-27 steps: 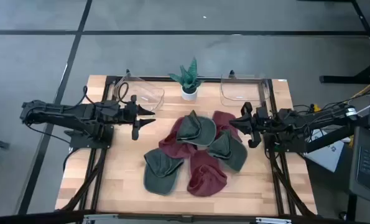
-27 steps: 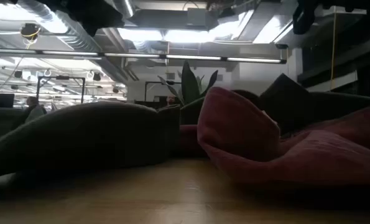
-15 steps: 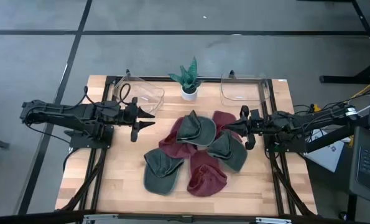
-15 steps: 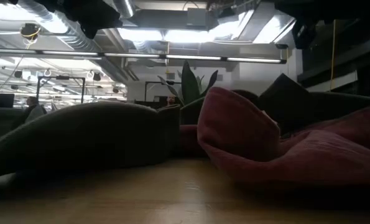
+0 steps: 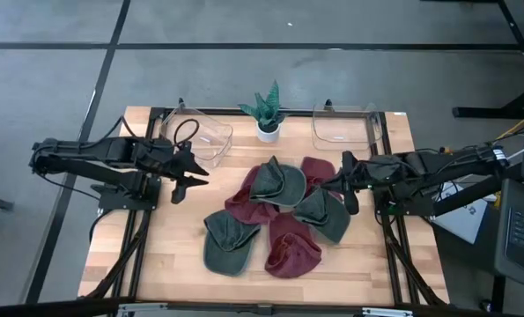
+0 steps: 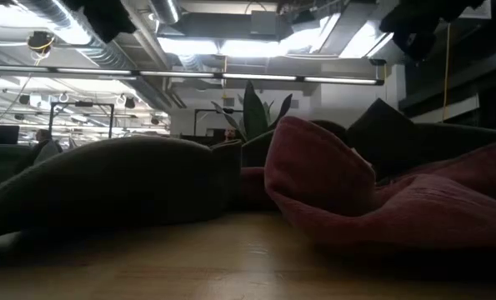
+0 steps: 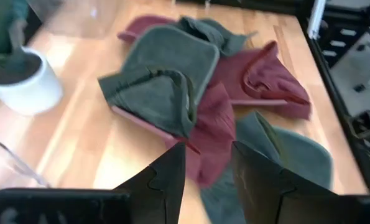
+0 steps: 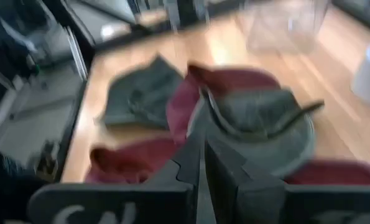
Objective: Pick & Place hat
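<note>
Several caps lie in a heap at the table's middle, overlapping one another: green hats [image 5: 277, 182], [image 5: 229, 242], [image 5: 323, 213] and maroon hats [image 5: 294, 246], [image 5: 317, 167]. My left gripper [image 5: 202, 173] hovers open to the heap's left, with nothing between its fingers [image 7: 166, 180]; its wrist view looks over the green hat [image 7: 163, 74]. Over the heap's right edge, my right gripper [image 5: 330, 182] is shut and above the caps [image 8: 259, 118]. In the low view, a green hat [image 6: 122, 187] and a maroon hat [image 6: 314, 179] rest on the wood.
Two clear plastic bins [image 5: 200, 130], [image 5: 345, 123] stand at the far edge, with a small potted plant [image 5: 268, 114] in a white pot between them. Bare wood [image 5: 165, 238] lies left of and in front of the heap.
My left gripper has drawn back a little toward the table's left edge and swung slightly toward the near edge. My right gripper has shifted slightly toward the near edge over the heap's right side. The hats have not moved.
</note>
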`<state>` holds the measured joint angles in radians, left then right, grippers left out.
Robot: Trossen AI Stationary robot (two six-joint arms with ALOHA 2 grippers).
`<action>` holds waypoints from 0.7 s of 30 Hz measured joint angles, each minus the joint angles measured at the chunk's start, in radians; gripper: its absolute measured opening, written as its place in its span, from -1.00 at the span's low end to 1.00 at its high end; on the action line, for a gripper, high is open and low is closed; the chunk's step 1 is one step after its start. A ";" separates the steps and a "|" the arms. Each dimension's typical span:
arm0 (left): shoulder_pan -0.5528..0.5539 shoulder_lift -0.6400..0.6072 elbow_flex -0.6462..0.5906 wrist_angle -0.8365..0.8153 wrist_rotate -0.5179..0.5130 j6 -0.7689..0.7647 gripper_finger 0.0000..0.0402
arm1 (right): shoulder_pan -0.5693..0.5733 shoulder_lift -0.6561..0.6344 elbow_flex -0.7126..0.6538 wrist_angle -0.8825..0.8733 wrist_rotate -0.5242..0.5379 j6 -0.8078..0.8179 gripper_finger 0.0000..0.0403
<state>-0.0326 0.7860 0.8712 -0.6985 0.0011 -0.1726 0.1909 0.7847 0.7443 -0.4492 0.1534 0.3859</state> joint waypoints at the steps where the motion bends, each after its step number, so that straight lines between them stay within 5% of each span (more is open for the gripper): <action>1: 0.000 0.005 0.018 -0.031 0.020 -0.007 -0.39 | 0.000 0.021 0.035 -0.053 -0.014 0.000 -0.87; 8: 0.000 0.024 0.114 -0.166 0.089 -0.034 -0.39 | 0.000 0.126 0.220 -0.325 -0.051 -0.008 -0.87; 21: 0.000 0.024 0.123 -0.166 0.083 -0.001 -0.39 | 0.000 0.201 0.253 -0.320 -0.043 -0.045 -0.87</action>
<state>-0.0330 0.8097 0.9943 -0.8646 0.0837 -0.1734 0.1909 0.9854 0.9974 -0.7692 0.1106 0.3405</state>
